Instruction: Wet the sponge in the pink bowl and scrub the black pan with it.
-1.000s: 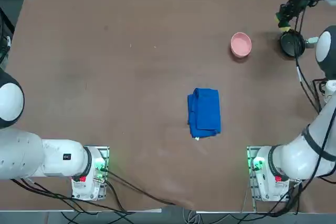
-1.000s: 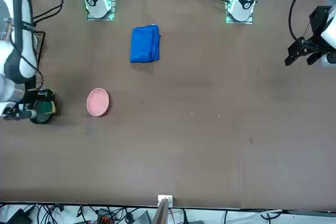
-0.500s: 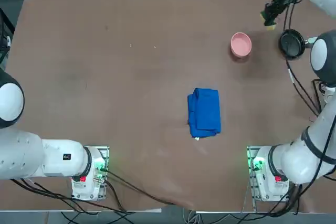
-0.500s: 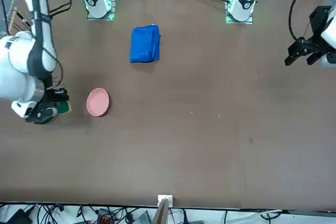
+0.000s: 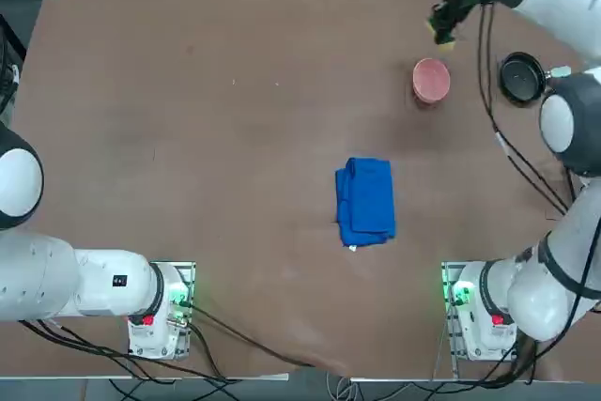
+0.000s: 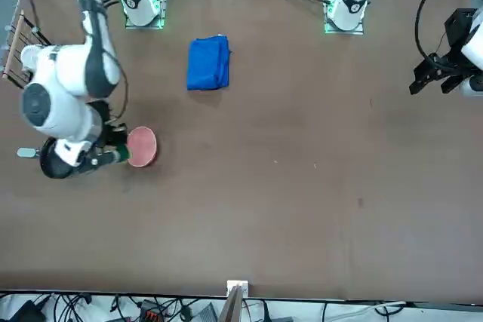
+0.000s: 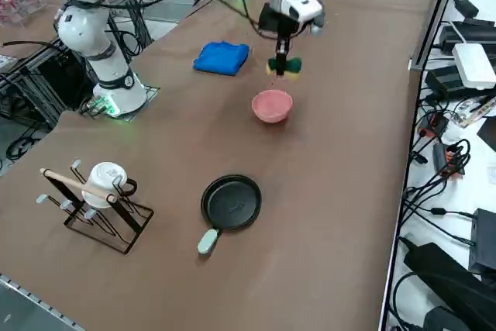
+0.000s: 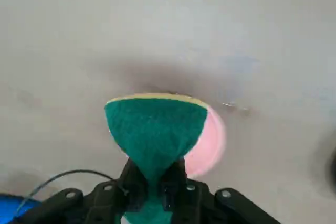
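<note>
Green-topped sponge [image 8: 155,129]: pinched at its middle between the jaws, squeezed to a narrow waist there and fanning out beyond; thin yellow layer along its far edge; held off the table, above and just beside the pink bowl.
Right gripper [image 7: 280,58]: pointing down from a white wrist, jaws pressed tight on the sponge; hanging in the air over the table near the bowl's rim, on the side away from the pan.
Pink bowl [image 5: 431,80]: small, round, pale pink, upright on the table; partly hidden behind the sponge in the wrist view; between the black pan and the blue cloth, much nearer the pan.
Black pan [image 7: 231,201]: round, flat on the table, short light-coloured handle pointing away from the bowl; apart from the bowl, touching nothing.
Blue cloth [image 5: 366,201]: folded, lying flat toward the middle of the table, well apart from bowl and pan; larger than the sponge.
Wire rack [image 7: 99,208]: dark frame at the table's right edge with a white cup resting on it and a pale wooden rod across; beyond the pan as seen from the bowl, well apart from it.
Table [image 5: 207,138]: brown surface, bare around the items listed.
Room edge: cables and dark boxes along the floor past the table's far side in the right side view.
</note>
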You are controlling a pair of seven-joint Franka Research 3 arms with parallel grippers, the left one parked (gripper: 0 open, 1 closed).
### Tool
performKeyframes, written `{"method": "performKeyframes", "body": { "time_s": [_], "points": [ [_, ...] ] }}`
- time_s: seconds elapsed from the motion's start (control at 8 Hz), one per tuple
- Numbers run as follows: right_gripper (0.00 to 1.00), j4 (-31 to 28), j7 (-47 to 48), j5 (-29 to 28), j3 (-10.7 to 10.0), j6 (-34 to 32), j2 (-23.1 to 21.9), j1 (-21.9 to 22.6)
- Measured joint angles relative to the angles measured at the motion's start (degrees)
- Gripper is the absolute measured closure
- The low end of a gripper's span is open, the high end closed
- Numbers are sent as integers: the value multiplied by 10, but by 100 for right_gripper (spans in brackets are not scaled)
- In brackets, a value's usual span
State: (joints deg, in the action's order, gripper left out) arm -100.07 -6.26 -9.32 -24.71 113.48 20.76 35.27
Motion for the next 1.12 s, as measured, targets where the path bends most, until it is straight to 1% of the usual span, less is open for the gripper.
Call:
{"method": "performKeyframes", "body": {
  "time_s": [0.25,0.38,0.5,0.75,0.88,1.0,1.12],
  "points": [
    [82,-9,85,0,2,43,22,80],
    [82,-12,115,-3,2,64,41,111],
    [82,-12,136,-22,2,86,60,135],
    [82,-12,149,-56,2,115,97,168],
    [81,-13,152,-71,2,126,114,176],
    [81,-13,152,-98,4,142,133,179],
    [76,-13,152,-118,8,156,152,181]
  ]
}}
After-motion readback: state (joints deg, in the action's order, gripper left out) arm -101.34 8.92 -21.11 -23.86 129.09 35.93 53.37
